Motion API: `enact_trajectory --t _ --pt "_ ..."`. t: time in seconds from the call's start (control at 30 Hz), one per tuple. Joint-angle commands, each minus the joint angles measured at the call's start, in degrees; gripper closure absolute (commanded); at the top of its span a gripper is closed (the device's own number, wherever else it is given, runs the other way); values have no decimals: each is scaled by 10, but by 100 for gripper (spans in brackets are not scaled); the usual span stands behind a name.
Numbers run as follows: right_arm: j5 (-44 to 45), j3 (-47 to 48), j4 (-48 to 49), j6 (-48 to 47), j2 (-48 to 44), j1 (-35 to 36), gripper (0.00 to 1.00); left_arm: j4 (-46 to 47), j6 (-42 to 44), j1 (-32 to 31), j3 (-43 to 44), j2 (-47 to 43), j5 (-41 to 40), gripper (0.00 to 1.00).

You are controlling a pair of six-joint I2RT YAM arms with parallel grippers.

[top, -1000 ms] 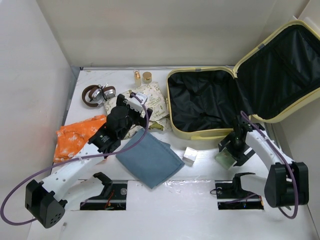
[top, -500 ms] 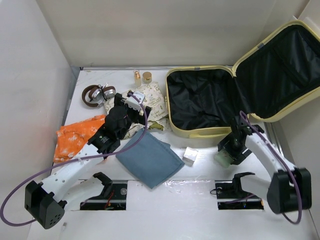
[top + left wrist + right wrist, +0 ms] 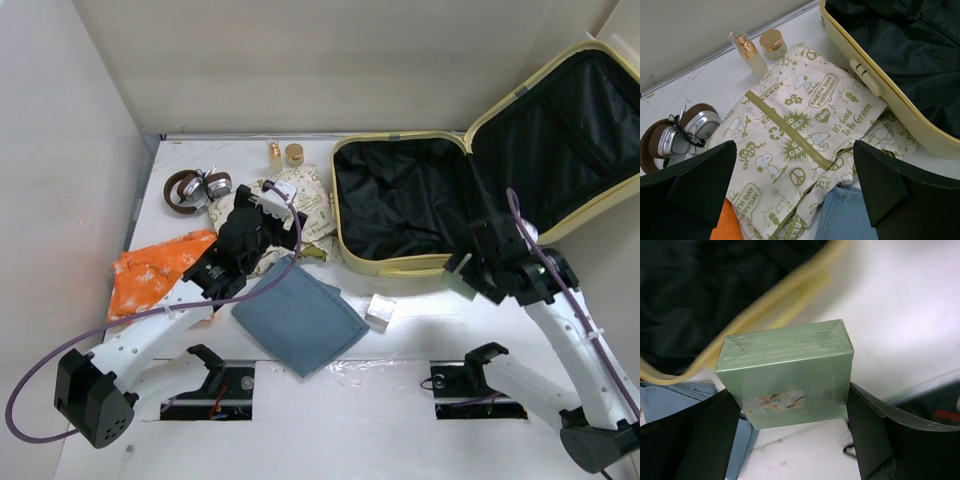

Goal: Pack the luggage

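From above, the suitcase lay open at the right rear of the table, its lid tilted up to the right and its black lining bare. The left arm reached over a printed cloth just left of the suitcase. The right arm stood by the suitcase's front rim. An orange cloth lay at the left, with a blue cloth near the middle and a small box just beside it. Headphones, a bottle and a jar sat along the back.

From the left wrist, the left gripper hung with its fingers wide apart above the printed cloth, holding nothing. The suitcase's rim ran down the right side.

From the right wrist, the right gripper was clamped on a green box, held above the table beside the suitcase's rim, outside the shell.
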Motion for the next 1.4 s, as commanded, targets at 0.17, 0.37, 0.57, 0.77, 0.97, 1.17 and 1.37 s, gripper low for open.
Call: enact_trajectory --t 0.17,0.37,0.57,0.77,0.97,1.17,1.37 --pt "-74 293 338 -568 243 -78 46 -60 -46 20 77 52 3 0" --pt "-134 583 226 -698 609 -120 47 -77 -39 49 107 90 3 0" --pt "-195 751 211 -686 803 -179 51 -96 -45 81 126 130 14 0" --pt "-171 737 269 -671 859 -186 51 -96 -50 105 153 172 31 0" --pt "-108 737 269 -659 885 -193 48 -101 -45 110 169 190 31 0" --pt "-135 743 269 -626 904 -199 20 -101 -66 110 200 215 31 0" --pt "-135 738 269 -614 865 -188 0 -154 -120 152 269 261 72 0"
